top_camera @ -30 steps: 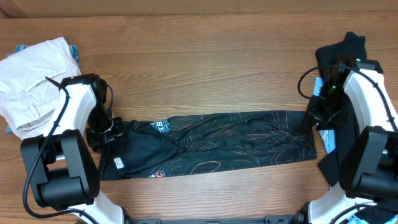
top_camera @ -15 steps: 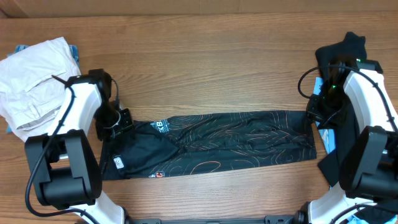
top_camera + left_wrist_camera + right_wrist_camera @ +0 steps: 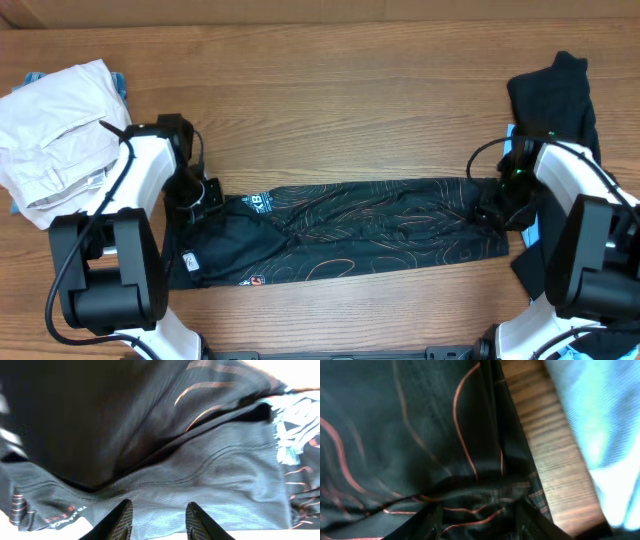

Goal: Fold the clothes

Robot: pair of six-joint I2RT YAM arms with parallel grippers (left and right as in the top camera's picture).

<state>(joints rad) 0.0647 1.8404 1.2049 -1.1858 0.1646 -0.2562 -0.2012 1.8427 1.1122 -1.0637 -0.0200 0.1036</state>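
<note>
We're at a robotics lab bench: a left arm and a right arm, white and black, flank a wooden table. A jersey lies flat between them, with off-white trousers and a black garment heaped at the ends.

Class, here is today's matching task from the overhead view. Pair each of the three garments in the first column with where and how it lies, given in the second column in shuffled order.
Column A
1. patterned black jersey
2. off-white trousers
3. plain black garment

Column B
a. crumpled in a pile, upper left of the picture
b. bunched at the right edge of the picture
c. laid out in a long strip, lower middle of the picture

Pairs: 1-c; 2-a; 3-b
</note>
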